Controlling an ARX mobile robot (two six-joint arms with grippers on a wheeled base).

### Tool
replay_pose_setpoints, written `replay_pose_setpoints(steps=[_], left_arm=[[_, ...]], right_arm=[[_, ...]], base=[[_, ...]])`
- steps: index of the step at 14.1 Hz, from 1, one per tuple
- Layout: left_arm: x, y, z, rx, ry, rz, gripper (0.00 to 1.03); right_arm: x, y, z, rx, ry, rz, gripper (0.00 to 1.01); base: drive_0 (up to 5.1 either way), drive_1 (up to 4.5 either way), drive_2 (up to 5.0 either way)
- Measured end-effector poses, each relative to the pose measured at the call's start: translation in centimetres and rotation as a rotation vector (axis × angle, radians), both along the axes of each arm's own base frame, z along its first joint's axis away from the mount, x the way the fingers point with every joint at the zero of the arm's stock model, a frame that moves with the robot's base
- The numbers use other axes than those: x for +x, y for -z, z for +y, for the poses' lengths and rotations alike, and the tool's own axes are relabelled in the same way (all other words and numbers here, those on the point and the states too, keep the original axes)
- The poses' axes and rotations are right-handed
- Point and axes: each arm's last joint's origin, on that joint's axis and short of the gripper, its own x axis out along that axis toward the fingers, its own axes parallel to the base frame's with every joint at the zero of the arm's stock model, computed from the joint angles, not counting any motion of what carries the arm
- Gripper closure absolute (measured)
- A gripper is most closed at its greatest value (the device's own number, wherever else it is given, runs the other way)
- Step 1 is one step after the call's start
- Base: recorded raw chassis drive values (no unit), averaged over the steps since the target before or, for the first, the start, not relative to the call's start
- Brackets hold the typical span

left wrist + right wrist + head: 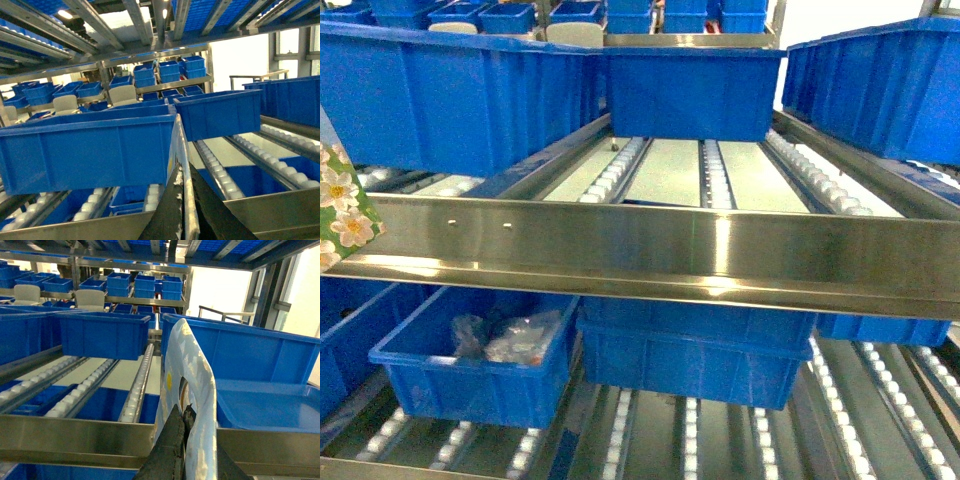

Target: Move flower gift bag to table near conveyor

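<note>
Nothing here is giving me a word, number or brand I can actually read. The blue bins (485, 90) are showing plain faces, and the steel rail of the conveyor (650, 250) is carrying only two small dots, likely rivets. The pale bag (192, 390) in the right wrist view is showing a small yellow round spot (169, 381), perhaps a sticker, but it is coming through too blurred to make out any print.

Flower gift bag (340, 205) hangs left of the steel roller conveyor (650, 250).
</note>
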Motion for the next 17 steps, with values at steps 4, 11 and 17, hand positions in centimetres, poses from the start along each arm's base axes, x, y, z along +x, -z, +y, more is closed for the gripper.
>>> replay_pose_setpoints(steps=[4,11,17], left_arm=[[-0.01,-0.04,0.0,0.0,0.0,-0.004,1.01],[0.0,0.0,0.0,0.0,0.0,0.0,1.01],[0.0,-0.01,0.0,0.0,0.0,-0.001,1.01]], right_arm=[[0.0,0.0,0.0,0.0,0.0,0.0,0.99],[0.0,0.0,0.01,0.0,0.0,0.0,0.99],[0.0,0.0,0.01,0.0,0.0,0.0,0.99]], base=[[-4.8,1.35,3.5],[-4.9,1.29,3.4],[-4.8,1.39,3.5]])
